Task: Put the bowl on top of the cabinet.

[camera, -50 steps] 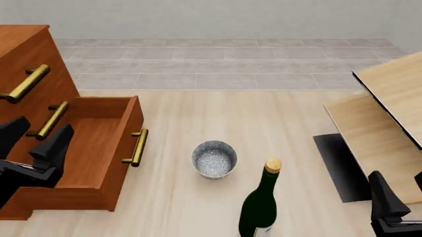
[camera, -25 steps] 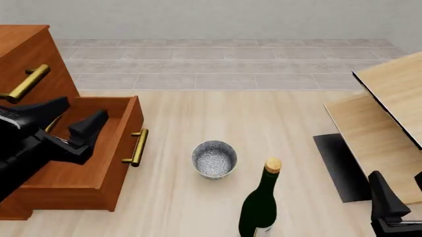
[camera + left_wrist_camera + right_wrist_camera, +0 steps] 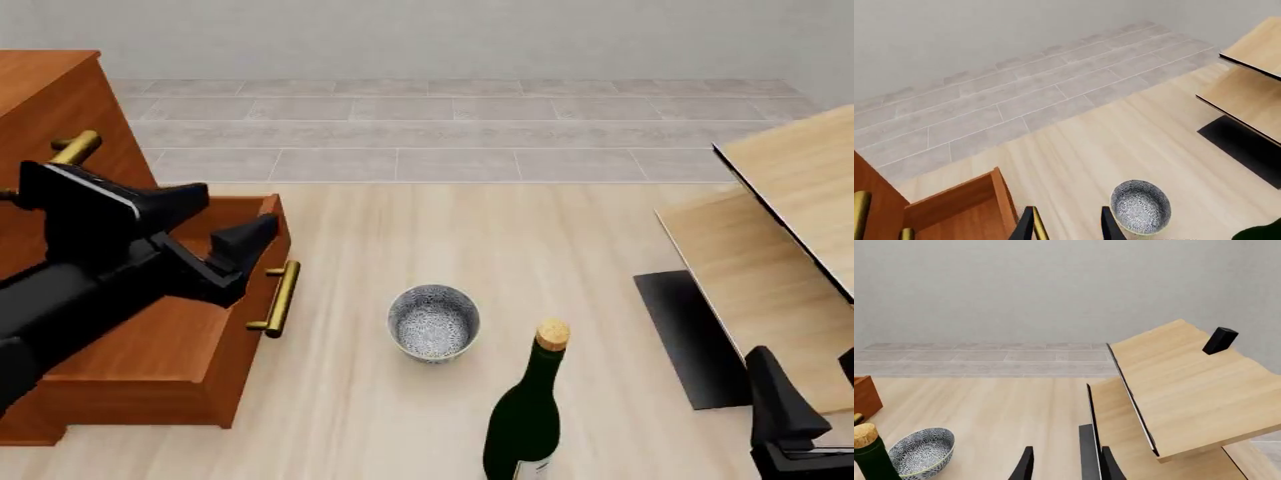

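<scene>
Front view — your left claw (image 3: 220, 225) hangs over the open drawer (image 3: 160, 330) of the cabinet (image 3: 54, 110), fingers spread wide and holding nothing. The bowl (image 3: 434, 322) stands upright on the pale wood tabletop (image 3: 561, 230), apart from the claw, to its right and nearer your side, just beyond the drawer's brass bar handle (image 3: 278, 298). Being round, the bowl has no long axis to line up with; any approach angle over its rim should serve.

Left wrist view: the bowl (image 3: 1141, 206) lies just past one fingertip, off to that side, with the drawer's corner (image 3: 997, 195) on the other side. Nothing touches it.

Your right claw (image 3: 801, 420) sits low at the near right edge; only part of it shows in the front view. The right wrist view shows its two fingers (image 3: 1026, 464) set apart with nothing between them — open. The left arm is clearly the nearer one to the bowl, so the pick looks like the left arm's job.

Note the dark green corked bottle (image 3: 531, 410) standing just beside the bowl on the near right; a descent from the left should keep clear of it.

Surroundings: light-wood panels (image 3: 787, 230) and a black mat (image 3: 687, 335) at right, grey tiled floor (image 3: 441, 135) and a plain wall beyond. The cabinet's top is mostly out of frame at upper left.
</scene>
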`<control>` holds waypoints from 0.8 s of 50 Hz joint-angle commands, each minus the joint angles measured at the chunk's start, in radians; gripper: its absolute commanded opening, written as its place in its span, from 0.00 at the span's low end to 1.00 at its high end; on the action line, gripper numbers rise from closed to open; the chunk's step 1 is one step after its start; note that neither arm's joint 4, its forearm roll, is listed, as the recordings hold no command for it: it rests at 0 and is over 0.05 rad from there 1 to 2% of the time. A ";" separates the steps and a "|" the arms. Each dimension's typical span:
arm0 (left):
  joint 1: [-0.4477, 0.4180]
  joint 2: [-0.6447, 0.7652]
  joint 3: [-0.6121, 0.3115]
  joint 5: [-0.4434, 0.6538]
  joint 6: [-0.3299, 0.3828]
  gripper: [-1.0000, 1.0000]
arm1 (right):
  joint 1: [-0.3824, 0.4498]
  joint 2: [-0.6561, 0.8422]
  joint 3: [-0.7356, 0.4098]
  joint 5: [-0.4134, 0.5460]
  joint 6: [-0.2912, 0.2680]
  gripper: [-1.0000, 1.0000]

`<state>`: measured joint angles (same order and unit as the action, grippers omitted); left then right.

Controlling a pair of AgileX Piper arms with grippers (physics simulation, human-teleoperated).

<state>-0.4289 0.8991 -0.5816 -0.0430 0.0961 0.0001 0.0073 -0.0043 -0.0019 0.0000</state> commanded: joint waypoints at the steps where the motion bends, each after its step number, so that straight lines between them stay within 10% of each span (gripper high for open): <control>1: -0.032 0.070 -0.048 0.022 -0.001 1.00 | 0.000 0.000 0.000 0.000 0.000 1.00; 40: -0.170 0.339 -0.194 0.091 0.032 1.00 | 0.000 0.000 0.000 0.000 0.000 1.00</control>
<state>-0.5761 1.1729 -0.7337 0.0280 0.1106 0.0001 0.0073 -0.0043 -0.0019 0.0001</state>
